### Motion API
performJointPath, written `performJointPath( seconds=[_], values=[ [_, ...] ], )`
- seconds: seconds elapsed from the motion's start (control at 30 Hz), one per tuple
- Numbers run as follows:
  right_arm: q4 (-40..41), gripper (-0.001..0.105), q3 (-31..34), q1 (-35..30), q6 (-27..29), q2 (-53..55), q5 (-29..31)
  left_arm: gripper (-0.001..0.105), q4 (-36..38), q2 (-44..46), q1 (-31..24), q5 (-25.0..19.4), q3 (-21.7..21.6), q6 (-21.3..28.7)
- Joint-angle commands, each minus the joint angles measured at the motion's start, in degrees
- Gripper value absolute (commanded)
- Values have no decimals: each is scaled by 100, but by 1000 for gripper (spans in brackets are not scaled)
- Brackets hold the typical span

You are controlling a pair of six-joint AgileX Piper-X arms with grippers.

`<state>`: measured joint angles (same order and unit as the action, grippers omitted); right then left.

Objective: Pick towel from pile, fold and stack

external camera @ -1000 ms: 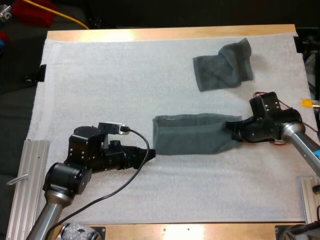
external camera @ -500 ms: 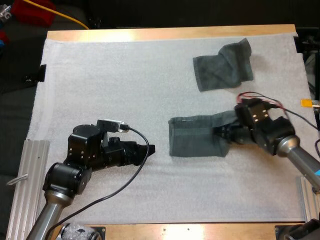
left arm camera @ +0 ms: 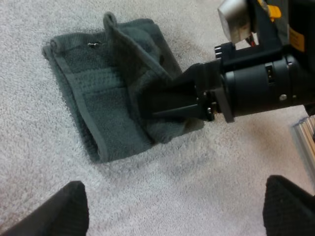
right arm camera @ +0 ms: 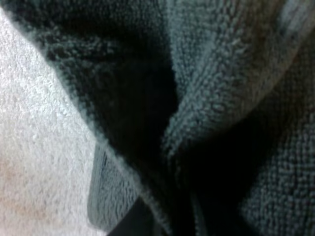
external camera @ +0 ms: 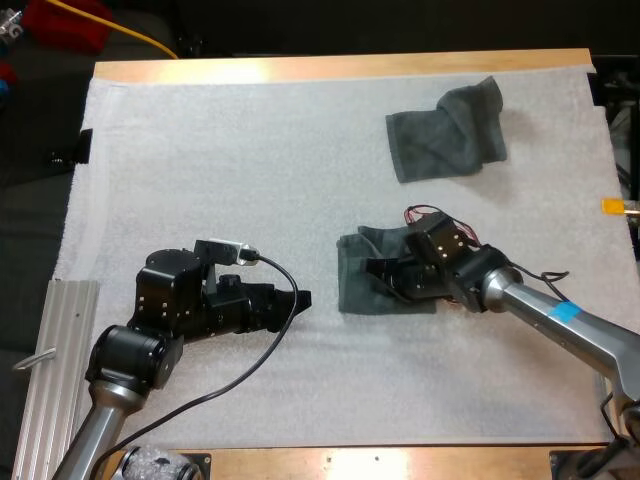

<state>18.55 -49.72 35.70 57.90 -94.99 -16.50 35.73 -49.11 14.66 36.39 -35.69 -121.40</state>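
Observation:
A dark grey-green towel [external camera: 352,288] lies on the white mat [external camera: 220,160] right of centre, doubled over on itself. My right gripper [external camera: 378,270] lies low over it, shut on the towel's upper layer; up close, that towel [right arm camera: 221,98] bunches into folds against the fingers. From the left wrist, the towel [left arm camera: 93,98] lies flat with a raised flap, pinched by the right gripper [left arm camera: 160,105]. My left gripper [external camera: 302,298] hangs open above the mat just left of the towel, its fingers wide apart with the gripper [left arm camera: 177,191] clear of the cloth. A second towel [external camera: 445,130] lies crumpled at the far right.
Metal rails sit at the table's left edge [external camera: 50,350] and right edge [external camera: 615,390]. The wooden table rim [external camera: 340,66] runs along the far side. Bare mat [right arm camera: 34,147] shows beside the gripped towel.
My right gripper has swung left, carrying the towel's right end over the rest, so the long strip is now a short doubled patch. The towel's left edge shifted away from my still left gripper.

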Motion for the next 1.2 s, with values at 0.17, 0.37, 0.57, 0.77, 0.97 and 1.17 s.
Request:
performJointPath(
  seconds=[0.17,0.37,0.57,0.77,0.97,1.17],
  values=[
    [-511,53,-26,-2,-5,14,-761,71,-46,42,30,73,-36,-9],
    [-835,54,-26,-2,-23,154,-1044,71,-46,42,30,73,-36,-9],
    [-761,54,-26,64,-54,144,-1270,71,-46,42,30,73,-36,-9],
    [-739,54,-26,399,-152,-19,-1273,71,-46,42,30,73,-36,-9],
    [-452,54,-26,399,434,569,-324,71,-46,42,30,73,-36,-9],
    [82,54,-26,399,753,1267,372,71,-46,42,30,73,-36,-9]
  ],
)
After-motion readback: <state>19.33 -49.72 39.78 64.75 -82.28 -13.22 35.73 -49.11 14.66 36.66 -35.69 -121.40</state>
